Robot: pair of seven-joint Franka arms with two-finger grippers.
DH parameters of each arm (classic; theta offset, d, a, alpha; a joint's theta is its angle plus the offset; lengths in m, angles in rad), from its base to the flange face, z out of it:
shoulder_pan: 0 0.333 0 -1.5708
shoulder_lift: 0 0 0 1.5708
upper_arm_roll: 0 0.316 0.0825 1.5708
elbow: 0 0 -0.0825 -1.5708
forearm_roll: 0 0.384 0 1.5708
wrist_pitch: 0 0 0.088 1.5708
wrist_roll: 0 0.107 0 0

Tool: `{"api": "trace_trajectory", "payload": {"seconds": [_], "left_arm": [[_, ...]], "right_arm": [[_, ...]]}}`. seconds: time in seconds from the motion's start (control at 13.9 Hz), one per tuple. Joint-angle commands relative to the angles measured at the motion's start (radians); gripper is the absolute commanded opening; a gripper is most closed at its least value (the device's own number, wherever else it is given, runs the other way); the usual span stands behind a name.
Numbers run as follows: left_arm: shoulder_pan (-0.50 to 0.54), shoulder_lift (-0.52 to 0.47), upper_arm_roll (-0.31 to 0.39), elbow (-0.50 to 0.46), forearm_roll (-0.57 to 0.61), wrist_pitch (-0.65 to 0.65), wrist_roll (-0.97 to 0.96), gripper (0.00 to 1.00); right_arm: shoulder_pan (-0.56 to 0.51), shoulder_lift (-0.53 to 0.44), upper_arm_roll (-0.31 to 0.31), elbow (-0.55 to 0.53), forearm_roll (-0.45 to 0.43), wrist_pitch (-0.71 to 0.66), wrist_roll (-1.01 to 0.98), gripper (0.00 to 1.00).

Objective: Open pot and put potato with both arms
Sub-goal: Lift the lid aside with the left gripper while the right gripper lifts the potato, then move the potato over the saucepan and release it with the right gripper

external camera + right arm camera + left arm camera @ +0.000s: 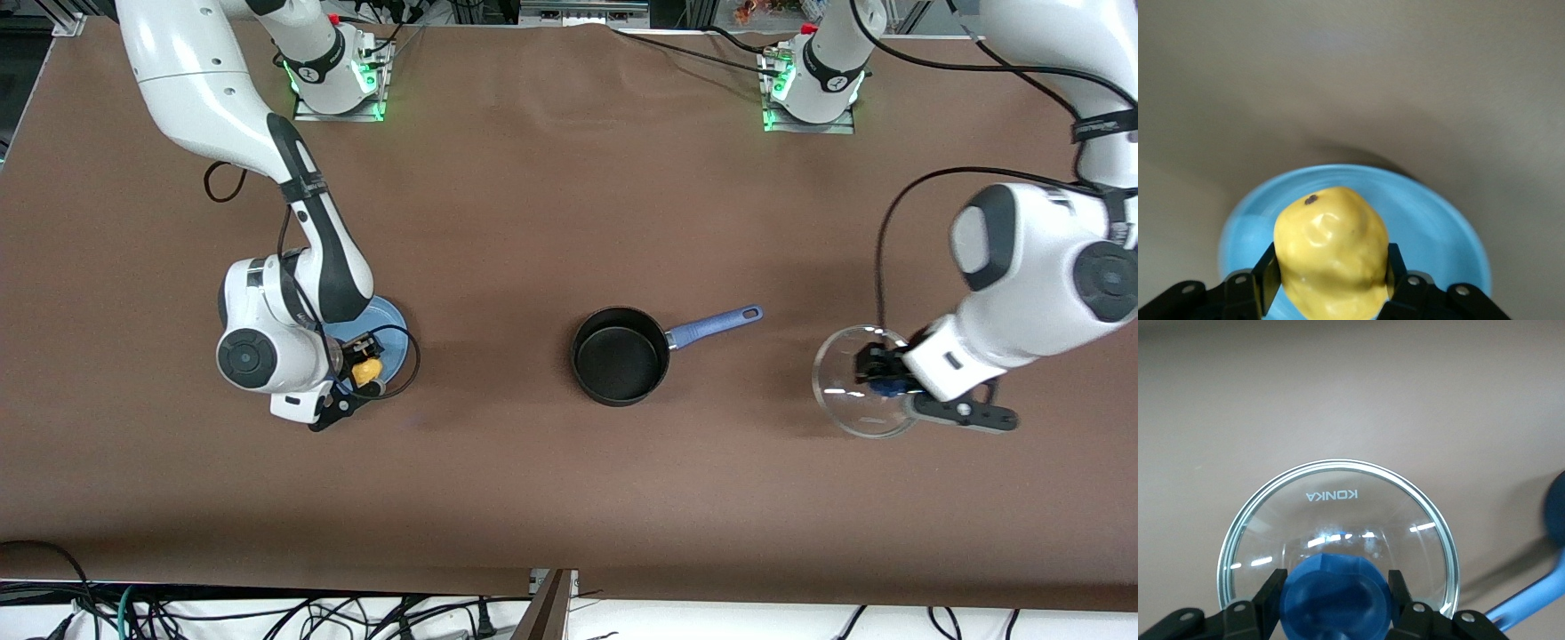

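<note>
The black pot (620,356) stands open mid-table, its blue handle (714,325) pointing toward the left arm's end. My left gripper (878,373) is shut on the blue knob (1335,597) of the glass lid (845,391), at the left arm's end of the table; I cannot tell whether the lid rests on the table or hangs above it. My right gripper (363,373) is shut on the yellow potato (366,369), over the blue plate (391,342). In the right wrist view the potato (1331,257) sits between both fingers above the plate (1438,233).
The brown table runs bare between the plate, the pot and the lid. Both arm bases (338,76) stand along the edge farthest from the front camera. Cables hang below the table's near edge.
</note>
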Motion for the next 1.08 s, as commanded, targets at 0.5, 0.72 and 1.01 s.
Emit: {"api": "trace_trajectory", "payload": {"seconds": [0.5, 0.72, 1.01], "left_arm": [[0.145, 0.094, 0.061, -0.224, -0.090, 0.256, 0.501, 0.50], [0.168, 0.128, 0.061, -0.238, -0.156, 0.289, 0.573, 0.50], [0.180, 0.156, 0.060, -0.238, -0.165, 0.310, 0.576, 0.57]], "right_arm": [[0.230, 0.021, 0.119, 0.140, 0.192, 0.110, 0.866, 0.10], [0.348, 0.096, 0.118, 0.210, 0.234, 0.322, 1.091, 0.12], [0.418, 0.162, 0.116, 0.245, 0.228, 0.503, 1.196, 0.33]]}}
